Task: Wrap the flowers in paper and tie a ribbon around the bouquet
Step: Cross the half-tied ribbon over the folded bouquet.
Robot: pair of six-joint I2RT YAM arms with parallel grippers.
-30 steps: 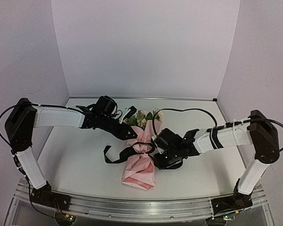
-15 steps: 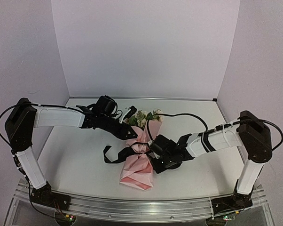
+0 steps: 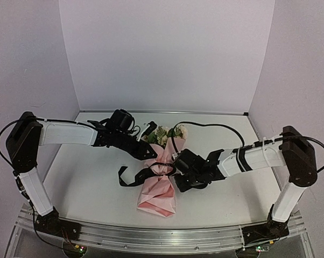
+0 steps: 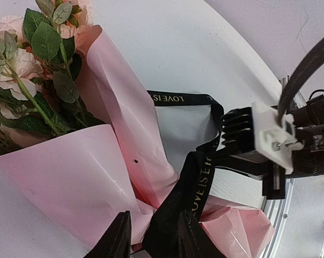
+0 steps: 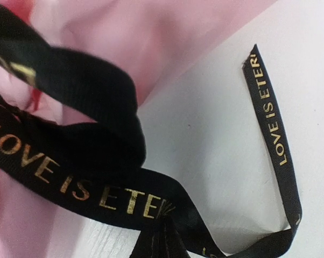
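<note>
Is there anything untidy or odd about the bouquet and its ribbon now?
Yes. The ribbon sits in slack, twisted loops around the waist of the bouquet, with no bow visible. One tail straggles left over the table, and a free end lies flat beside the wrap.

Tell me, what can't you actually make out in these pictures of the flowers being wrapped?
- Lower stems: hidden inside the pink paper, top and left wrist views.
- Ribbon lettering: right wrist view, cut short by a fold.
- Any knot around the bouquet: top view, too small, covered by the right gripper.
- Some flowers: left wrist view, cut off by the left edge.
- Left gripper finger bases: same view, below the bottom edge.
</note>
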